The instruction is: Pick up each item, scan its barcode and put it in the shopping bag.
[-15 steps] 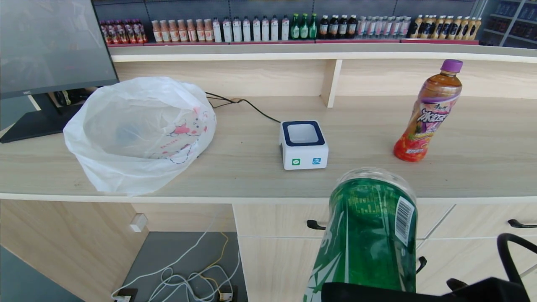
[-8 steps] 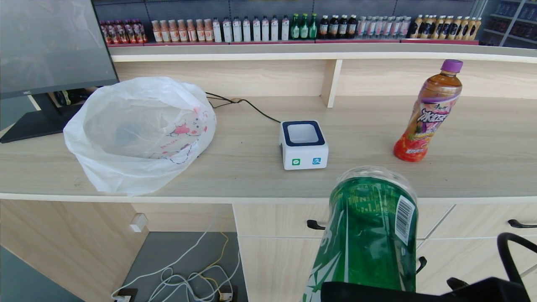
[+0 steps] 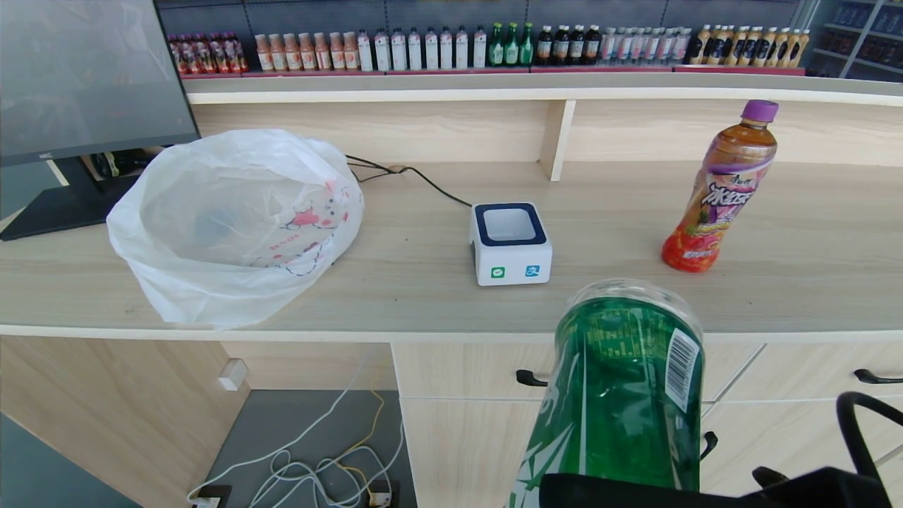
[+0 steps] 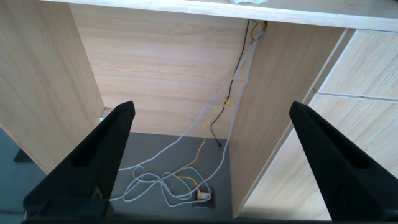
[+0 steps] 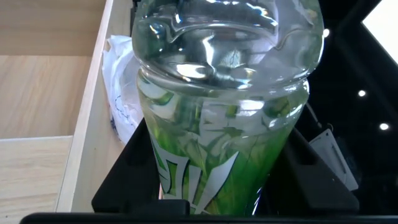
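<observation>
A green bottle (image 3: 621,388) is held in front of the counter, low on the right, with its clear base pointing up and a white barcode (image 3: 682,368) on its right side. My right gripper (image 5: 217,174) is shut on the green bottle (image 5: 217,124), one black finger on each side. The white scanner (image 3: 510,242) with a blue-rimmed window sits mid-counter, beyond and left of the bottle. The white shopping bag (image 3: 233,219) stands open on the counter's left. My left gripper (image 4: 211,109) hangs open below the counter edge, with nothing between its fingers.
An orange tea bottle (image 3: 719,190) with a purple cap stands upright at the counter's right. A monitor (image 3: 85,70) stands at the far left behind the bag. A raised shelf (image 3: 557,92) runs along the back. Cables (image 4: 186,174) lie on the floor under the counter.
The green bottle has shifted very slightly upward in my right gripper's hold; nothing else has moved.
</observation>
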Controlling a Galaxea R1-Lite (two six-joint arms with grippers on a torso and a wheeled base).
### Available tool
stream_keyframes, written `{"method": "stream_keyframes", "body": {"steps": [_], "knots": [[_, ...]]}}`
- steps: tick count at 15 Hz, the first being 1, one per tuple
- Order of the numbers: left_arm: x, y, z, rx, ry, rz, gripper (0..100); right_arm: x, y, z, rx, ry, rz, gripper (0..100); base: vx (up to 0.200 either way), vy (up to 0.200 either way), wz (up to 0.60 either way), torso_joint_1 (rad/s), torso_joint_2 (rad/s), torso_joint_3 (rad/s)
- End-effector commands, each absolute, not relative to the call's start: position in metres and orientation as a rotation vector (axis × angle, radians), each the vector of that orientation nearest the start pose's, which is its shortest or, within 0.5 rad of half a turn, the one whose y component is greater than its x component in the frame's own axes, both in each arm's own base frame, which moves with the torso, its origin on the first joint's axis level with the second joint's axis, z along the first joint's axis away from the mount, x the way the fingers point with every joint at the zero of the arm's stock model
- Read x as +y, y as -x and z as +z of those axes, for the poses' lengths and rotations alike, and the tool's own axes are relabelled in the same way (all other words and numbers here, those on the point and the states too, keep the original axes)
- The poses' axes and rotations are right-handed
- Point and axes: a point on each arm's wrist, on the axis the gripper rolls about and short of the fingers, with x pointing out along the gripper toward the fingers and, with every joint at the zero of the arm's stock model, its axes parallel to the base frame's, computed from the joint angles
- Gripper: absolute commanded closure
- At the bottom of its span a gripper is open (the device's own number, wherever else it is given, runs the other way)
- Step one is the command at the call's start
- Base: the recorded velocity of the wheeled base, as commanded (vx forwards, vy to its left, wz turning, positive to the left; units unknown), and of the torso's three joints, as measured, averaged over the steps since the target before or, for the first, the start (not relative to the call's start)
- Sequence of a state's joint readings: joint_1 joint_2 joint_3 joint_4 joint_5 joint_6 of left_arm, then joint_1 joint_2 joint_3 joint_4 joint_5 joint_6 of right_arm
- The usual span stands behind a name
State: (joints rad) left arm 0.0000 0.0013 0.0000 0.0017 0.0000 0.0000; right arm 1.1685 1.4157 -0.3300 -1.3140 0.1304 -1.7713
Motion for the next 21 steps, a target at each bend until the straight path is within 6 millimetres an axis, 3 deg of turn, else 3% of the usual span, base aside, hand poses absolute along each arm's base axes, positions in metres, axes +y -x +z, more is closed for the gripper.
{"method": "stream_keyframes", "body": {"steps": [1,7,10,12,15,21], "knots": [[0.000,0.023,0.075,0.003,0.000,0.000,0,0.187,-0.076,0.200,-1.254,1.370,0.719,100,0.000,0.000,0.00,0.000,0.00,0.000],[0.000,0.023,0.075,0.003,0.000,0.000,0,0.192,-0.074,0.218,-1.222,1.189,0.756,100,0.000,0.000,0.00,0.000,0.00,0.000],[0.000,0.023,0.075,0.003,0.000,0.000,0,0.199,-0.077,0.250,-1.205,0.979,0.744,100,0.000,0.000,0.00,0.000,0.00,0.000],[0.000,0.023,0.075,0.003,0.000,0.000,0,0.200,-0.079,0.257,-1.206,0.946,0.731,100,0.000,0.000,0.00,0.000,0.00,0.000],[0.000,0.023,0.075,0.003,0.000,0.000,0,0.194,-0.111,0.274,-1.067,0.863,0.684,100,0.000,0.000,0.00,0.000,0.00,0.000],[0.000,0.023,0.075,0.003,0.000,0.000,0,0.171,-0.158,0.280,-0.859,0.711,0.609,100,0.000,0.000,0.00,0.000,0.00,0.000]]}}
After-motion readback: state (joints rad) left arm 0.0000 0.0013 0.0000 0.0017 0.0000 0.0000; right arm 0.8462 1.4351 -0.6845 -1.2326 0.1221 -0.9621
